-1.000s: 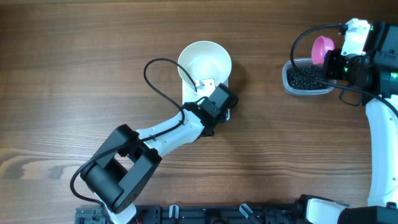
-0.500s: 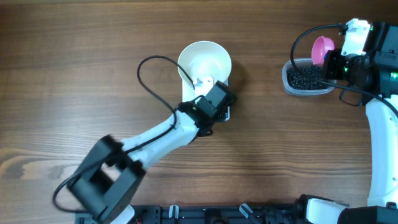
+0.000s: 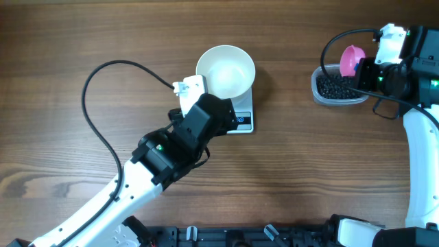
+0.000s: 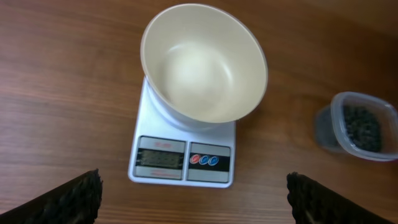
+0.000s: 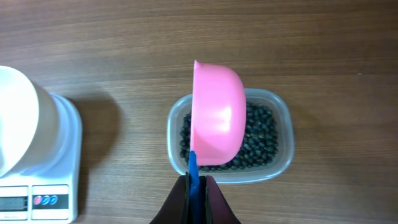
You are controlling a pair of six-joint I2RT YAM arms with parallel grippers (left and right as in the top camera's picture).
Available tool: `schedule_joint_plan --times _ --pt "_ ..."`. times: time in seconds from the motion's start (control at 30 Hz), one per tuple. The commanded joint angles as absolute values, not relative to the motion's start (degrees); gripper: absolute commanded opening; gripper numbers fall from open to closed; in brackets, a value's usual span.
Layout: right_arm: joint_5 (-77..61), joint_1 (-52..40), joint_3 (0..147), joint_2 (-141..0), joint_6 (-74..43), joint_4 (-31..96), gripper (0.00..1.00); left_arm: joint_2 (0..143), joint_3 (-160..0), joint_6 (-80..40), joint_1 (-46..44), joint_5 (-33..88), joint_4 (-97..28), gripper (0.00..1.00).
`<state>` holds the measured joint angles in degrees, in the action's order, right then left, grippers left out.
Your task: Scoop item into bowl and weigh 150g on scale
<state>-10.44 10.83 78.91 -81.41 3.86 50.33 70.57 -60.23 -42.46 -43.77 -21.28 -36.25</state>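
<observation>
Ahead of right tool (image 5: 198, 182), held pink scoop (image 5: 217, 115) above beads (image 5: 261, 134) in tub (image 5: 286, 149).

White bowl (image 4: 202, 62) sits upright on white scale (image 4: 180, 163), black beads (image 4: 362, 127) well apart.

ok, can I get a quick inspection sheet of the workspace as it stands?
Surface: wooden table, no spilled beads seen.
Job's things: white bowl empty, sitting on the scale; display unreadable. Black beads in a clear tub, right of the scale.
Clutter: nothing seen.
Hands: left hand open, holding nothing, above the scale's front. Right hand shut on the blue handle of the pink scoop, held over the tub.
Cables: black cable loops off the left arm; another by the right arm.
Surroundings: black rail along the near edge.
</observation>
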Motion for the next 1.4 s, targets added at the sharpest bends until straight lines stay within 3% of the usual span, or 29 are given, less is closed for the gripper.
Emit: schedule_joint_plan --times 0.0,0.2,0.3,0.47,0.67,0.93,1.13,1.3,1.37 --pt "-15.1 11.0 80.0 -80.6 2.8 50.5 0.04 70.1 -60.0 -42.2 -43.5 -23.9 -39.7 1.00" --pt "-18.6 11.0 80.0 -80.6 2.3 50.6 0.04 69.0 -60.0 -42.6 -40.6 -19.7 -44.5 1.00" --pt "-19.3 11.0 80.0 -80.6 -0.2 50.6 0.04 66.8 -60.0 -38.9 -31.4 -13.2 -48.9 1.00" --pt "-20.8 11.0 80.0 -80.6 -0.2 50.3 0.04 65.7 -60.0 -27.5 -15.7 -2.4 -45.8 1.00" --pt "-20.7 11.0 80.0 -80.6 0.3 50.7 0.04 65.7 -60.0 -19.8 -3.1 -2.0 -43.4 1.00" --pt "-27.9 11.0 80.0 -80.6 0.9 55.1 0.04 65.7 -60.0 -19.9 -0.4 -2.0 -47.9 1.00" --pt "-28.4 11.0 80.0 -80.6 1.4 52.6 0.04 65.7 -60.0 -19.7 -0.4 -4.8 -43.6 1.00" --pt "-28.4 11.0 80.0 -80.7 0.3 48.9 0.04 65.5 -60.0 -19.6 -0.4 0.2 -44.4 1.00" --pt "-28.4 11.0 80.0 -80.7 -1.3 46.4 0.04 65.4 -60.0 -14.1 -0.4 4.6 -45.0 1.00"
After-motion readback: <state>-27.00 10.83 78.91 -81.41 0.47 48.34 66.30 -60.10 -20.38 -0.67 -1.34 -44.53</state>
